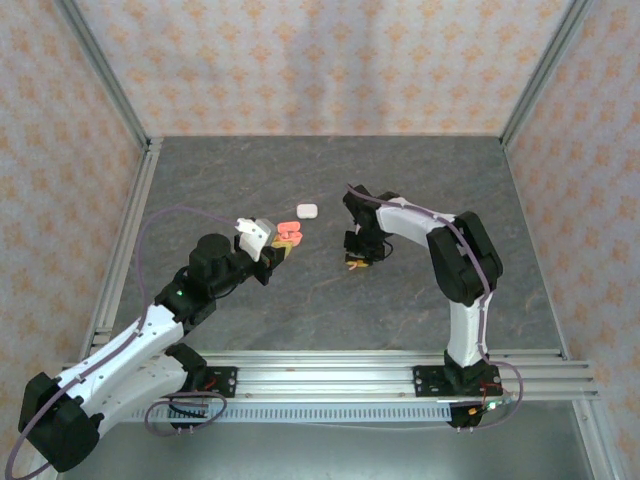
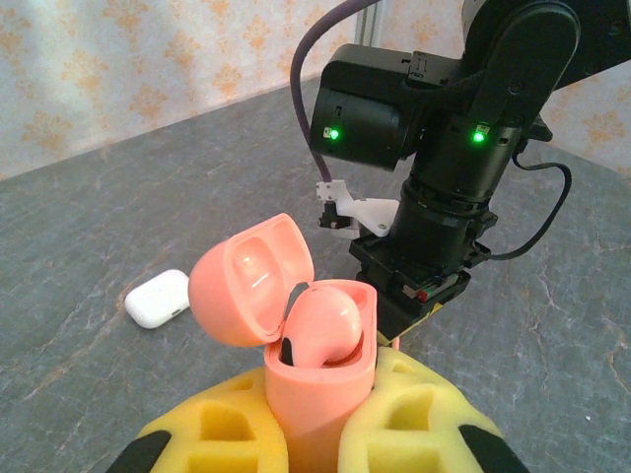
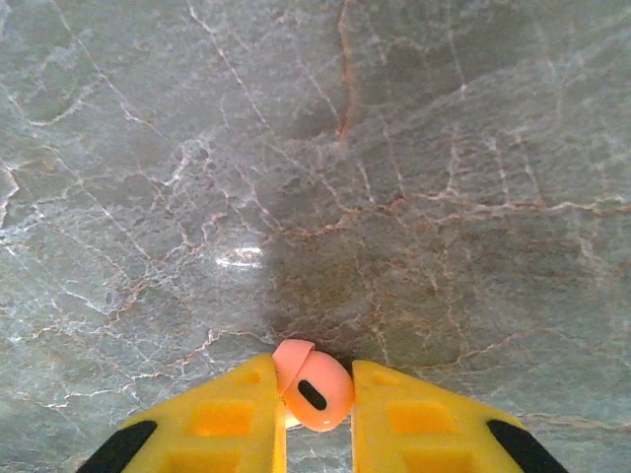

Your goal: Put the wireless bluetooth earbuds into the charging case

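Progress judged at roughly half for the pink set. Clamped firmly between the pads of the left pincer (image 2: pixel 314 426): pink case (image 2: pixel 320 389), upright, with its lid (image 2: pixel 251 291) hinged back and standing open above and left of those pads. Nested in the case just above that grip: seated earbud (image 2: pixel 320 330), rounded end up, so one of the pair looks done.

Pinched between the pads of the right pincer (image 3: pixel 315 409): pink earbud (image 3: pixel 314 389), touching both pads, its dark oval mark turned toward the wrist camera, with bare table (image 3: pixel 394 148) directly beyond the tips. Cannot tell whether lifted clear of the table or resting on it. Positioned just ahead and to the right of the left pincer, near the case but apart from it.

Lying shut on the table, beyond and slightly to the right of the left pincer and apart from both: white case (image 2: pixel 158 299). Contents hidden by its closed lid, so no telling how the white set stands.

Left to do, as a judgement: carry the gripped bud across to the free well beside the seated one, turn it stem-down, let go, then shut the lid.
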You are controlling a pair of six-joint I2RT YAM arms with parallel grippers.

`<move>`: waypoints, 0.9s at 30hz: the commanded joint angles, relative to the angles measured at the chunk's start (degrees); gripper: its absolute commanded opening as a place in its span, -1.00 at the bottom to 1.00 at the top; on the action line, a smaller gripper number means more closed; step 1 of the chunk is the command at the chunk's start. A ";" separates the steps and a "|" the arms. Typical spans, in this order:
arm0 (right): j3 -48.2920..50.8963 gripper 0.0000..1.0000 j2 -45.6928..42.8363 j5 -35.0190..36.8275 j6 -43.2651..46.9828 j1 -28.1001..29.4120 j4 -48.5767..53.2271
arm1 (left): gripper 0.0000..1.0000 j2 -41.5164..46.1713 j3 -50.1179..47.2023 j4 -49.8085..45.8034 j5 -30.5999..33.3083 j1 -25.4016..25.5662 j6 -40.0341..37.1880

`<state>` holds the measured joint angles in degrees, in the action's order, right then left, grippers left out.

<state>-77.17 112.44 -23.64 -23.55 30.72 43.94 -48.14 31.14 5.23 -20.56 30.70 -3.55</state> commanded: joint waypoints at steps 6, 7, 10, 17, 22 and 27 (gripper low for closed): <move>0.56 -0.62 -4.58 2.47 2.03 0.46 -1.50 | -1.00 0.32 -0.29 1.57 0.38 -0.29 -0.24; 1.01 -0.63 -5.66 2.98 2.10 0.58 -1.93 | -1.00 0.22 -0.29 1.79 0.27 -0.28 -0.18; 2.04 -0.66 -8.97 4.16 2.75 0.88 -2.84 | -1.00 0.41 -0.20 2.10 -0.23 -0.27 -0.23; 2.52 -0.72 -18.41 7.54 6.16 3.22 -4.22 | -1.00 1.03 -0.51 3.99 -3.11 -0.29 -0.49; 0.95 -0.75 -24.99 11.27 9.67 6.82 -4.72 | -1.00 0.86 -0.54 6.25 -6.95 -0.29 -0.92; 0.69 -0.76 -31.04 13.99 13.56 10.77 -7.65 | -1.00 -0.09 0.29 7.77 -10.10 -0.29 -1.62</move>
<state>-75.11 84.97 -13.56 -13.74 40.07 38.72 -48.14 31.00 9.13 -27.27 30.70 -3.79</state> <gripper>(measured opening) 0.125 0.110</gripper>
